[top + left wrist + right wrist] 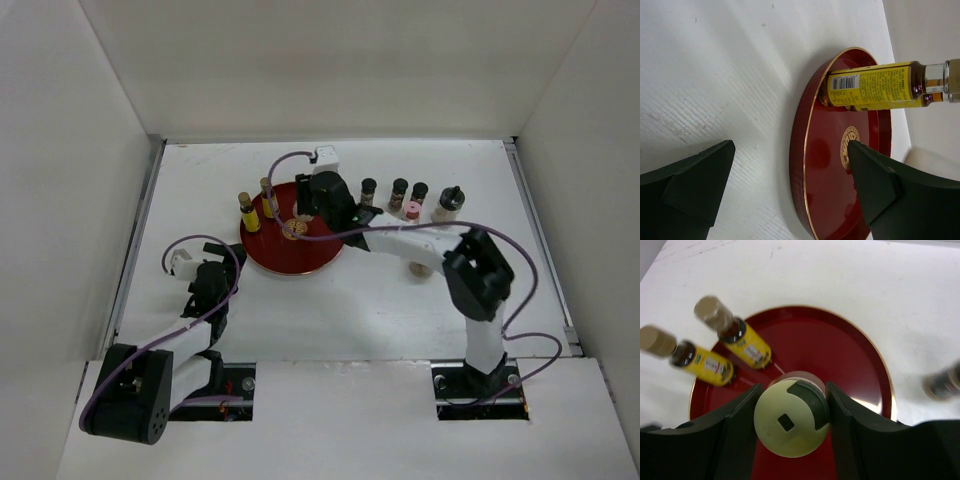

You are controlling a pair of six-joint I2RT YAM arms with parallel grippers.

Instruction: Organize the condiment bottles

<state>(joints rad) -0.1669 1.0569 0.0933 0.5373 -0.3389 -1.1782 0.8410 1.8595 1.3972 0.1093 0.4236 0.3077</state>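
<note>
My right gripper point(792, 407) is shut on the cream yellow-lidded bottle point(785, 427) over the middle of the round red tray point(850, 355); in the top view the gripper point(300, 222) sits above the tray point(300, 262). Two slim yellow bottles point(747, 342) point(705, 365) stand on the tray's left part, and they also show in the top view point(249, 213) point(267, 197). My left gripper point(790, 147) is open and empty, just short of the tray's near-left rim point(805, 150); it also shows in the top view point(212, 280). Two yellow bottles show ahead of it.
Right of the tray stands a row of dark black-capped bottles point(368, 190) point(399, 192) point(419, 191), a pink-lidded one point(412, 211) and a larger dark-capped one point(449, 203). A small round thing point(420, 268) lies under the right arm. White walls enclose the table.
</note>
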